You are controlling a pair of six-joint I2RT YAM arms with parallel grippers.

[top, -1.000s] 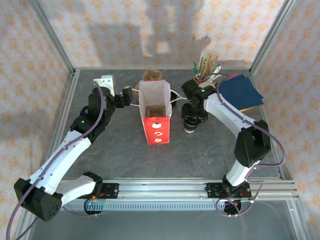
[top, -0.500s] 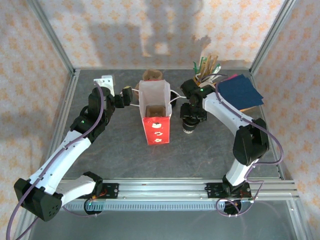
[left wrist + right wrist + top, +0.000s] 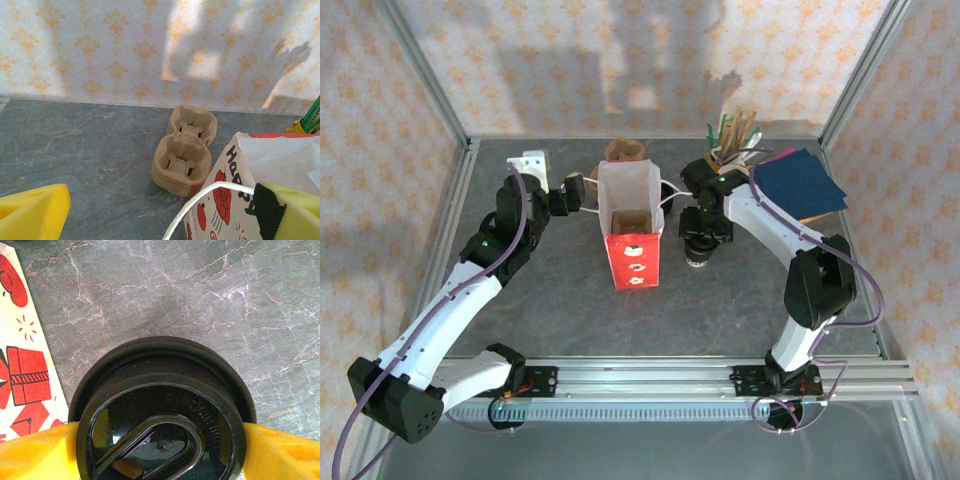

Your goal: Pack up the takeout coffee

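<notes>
Right elbow [image 3: 817, 290] crept frame-left; black-lidded paper cup [image 3: 698, 256] sits outside red paper bag [image 3: 633, 262] (unpacked); right tool [image 3: 160, 445] straddles it, grip unclear; left tool [image 3: 160, 215] open.

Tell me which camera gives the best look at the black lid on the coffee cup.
The right wrist view: the lid is seen large from straight above, its raised sip tab clear, with yellow fingers flanking it. In the top external view the lid is a small dark spot beside the red bag.
</notes>
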